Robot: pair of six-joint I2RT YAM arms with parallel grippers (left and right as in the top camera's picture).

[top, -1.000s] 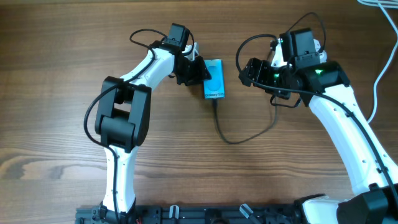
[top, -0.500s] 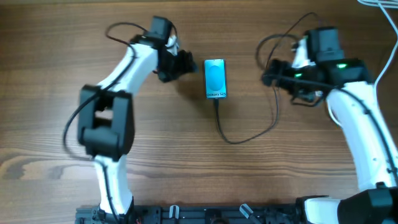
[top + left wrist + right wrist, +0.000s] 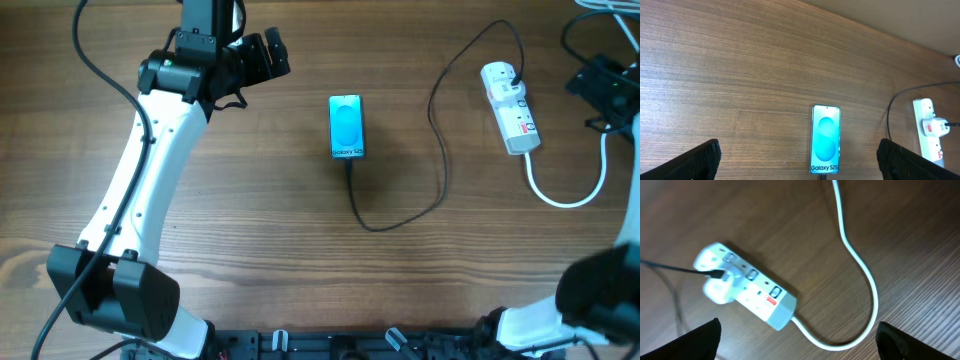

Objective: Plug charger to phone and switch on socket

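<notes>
The phone lies flat mid-table, cyan screen up, its "Galaxy S25" strip toward me; the left wrist view shows the phone too. The charger, a thin black cable, meets the phone's near end, loops right and climbs to a white plug in the socket. The socket is a white strip with a red mark. My left gripper hangs open, up and left of the phone, holding nothing. My right gripper is open at the right edge, beside the socket, with only its fingertips showing in its wrist view.
A thick white cord curves from the socket's near end toward the right edge, and the same cord shows in the right wrist view. The arms' own black cables trail along them. The wooden table spans the whole view.
Both arms have drawn back: the left one up and left away from the phone, the right one out to the right edge, uncovering the socket. Both grippers have opened wider.
</notes>
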